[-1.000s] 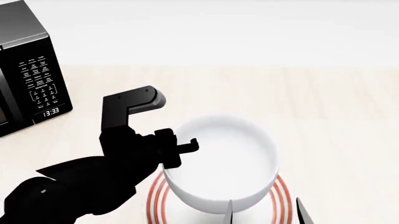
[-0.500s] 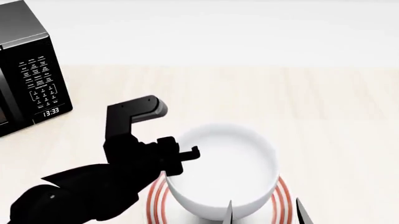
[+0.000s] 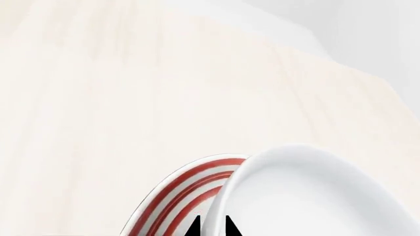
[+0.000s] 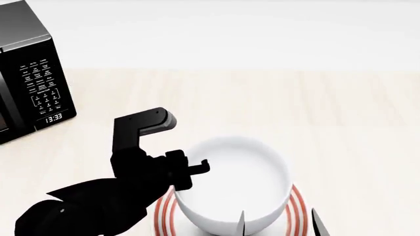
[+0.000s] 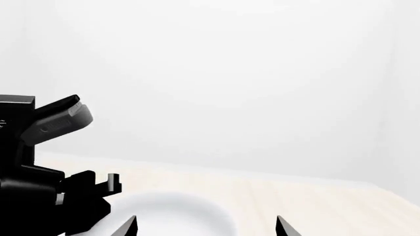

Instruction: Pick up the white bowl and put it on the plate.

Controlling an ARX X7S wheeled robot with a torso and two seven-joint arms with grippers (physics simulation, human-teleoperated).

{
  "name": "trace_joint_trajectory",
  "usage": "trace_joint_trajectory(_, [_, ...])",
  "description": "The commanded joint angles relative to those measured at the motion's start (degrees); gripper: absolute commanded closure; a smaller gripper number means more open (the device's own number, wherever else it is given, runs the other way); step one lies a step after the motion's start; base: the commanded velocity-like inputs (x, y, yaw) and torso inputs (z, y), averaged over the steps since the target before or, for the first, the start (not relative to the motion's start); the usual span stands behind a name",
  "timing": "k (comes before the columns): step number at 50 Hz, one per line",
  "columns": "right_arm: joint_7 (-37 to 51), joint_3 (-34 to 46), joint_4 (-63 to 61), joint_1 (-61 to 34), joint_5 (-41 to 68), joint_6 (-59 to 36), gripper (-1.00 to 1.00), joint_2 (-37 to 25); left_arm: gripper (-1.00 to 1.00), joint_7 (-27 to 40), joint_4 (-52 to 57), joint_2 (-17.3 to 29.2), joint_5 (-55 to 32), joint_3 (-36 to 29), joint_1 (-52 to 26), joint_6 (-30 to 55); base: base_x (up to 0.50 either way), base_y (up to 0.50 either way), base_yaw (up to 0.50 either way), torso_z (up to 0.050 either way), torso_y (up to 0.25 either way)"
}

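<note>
The deep, plain glossy white bowl [image 4: 233, 184] sits over the flat round white plate with concentric red rings [image 4: 296, 212], covering most of it, so that only red-striped arcs show at the bowl's left and right sides in the head view; whether the bowl's base touches the plate cannot be told. The black left gripper [image 3: 212, 227] is clamped on the bowl's far-left rim: in the left wrist view its two dark fingertips [image 3: 194, 228] straddle the thick white wall, one outside over the red rings and one inside the bowl. The left arm's black body reaches in from the lower left of the head view, a grey-tipped bracket rising above it. The right gripper [image 5: 206, 226] hangs apart from the bowl at the near right, its two thin black fingers spread wide with nothing between them. Both dishes lie on the pale wood-grain tabletop [image 4: 328, 118]. At the table's far left stands a boxy black microwave oven [image 4: 29, 73], its keypad and clock display facing right.
</note>
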State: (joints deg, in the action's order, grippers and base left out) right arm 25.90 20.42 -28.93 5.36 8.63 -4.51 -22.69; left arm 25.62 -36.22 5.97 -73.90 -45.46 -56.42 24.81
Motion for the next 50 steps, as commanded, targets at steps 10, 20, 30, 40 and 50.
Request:
trace_joint_trajectory(10, [0.2,0.3,0.2,-0.2,0.1,0.2,-1.00,-0.2,1.00,-1.7,-4.0,-0.9,0.7,0.5,-0.7,-2.7,0.00,0.00,0.00,0.000,0.000])
trace_joint_trajectory(20, [0.2,0.4,0.4,-0.2,0.2,0.3,-1.00,-0.3,1.00,-2.2,-4.8,-1.1,1.0,-0.5,-0.9,-2.4,0.00,0.00,0.00,0.000,0.000])
trace_joint_trajectory(30, [0.3,0.7,0.6,-0.3,0.2,0.3,-1.00,-0.3,-1.00,-1.4,-2.1,-0.1,0.7,-0.5,-0.5,-2.6,0.00,0.00,0.00,0.000,0.001])
trace_joint_trajectory(40, [0.4,0.8,0.6,-0.3,0.2,0.4,-1.00,-0.4,-1.00,0.1,1.8,1.4,2.0,-1.4,-0.5,-3.1,0.00,0.00,0.00,0.000,0.000])
trace_joint_trajectory(50, [1.2,0.2,-2.4,0.0,0.4,-1.0,-1.00,-1.1,-1.00,6.4,15.0,7.0,7.9,-4.4,1.0,-5.0,0.00,0.00,0.00,0.000,0.000])
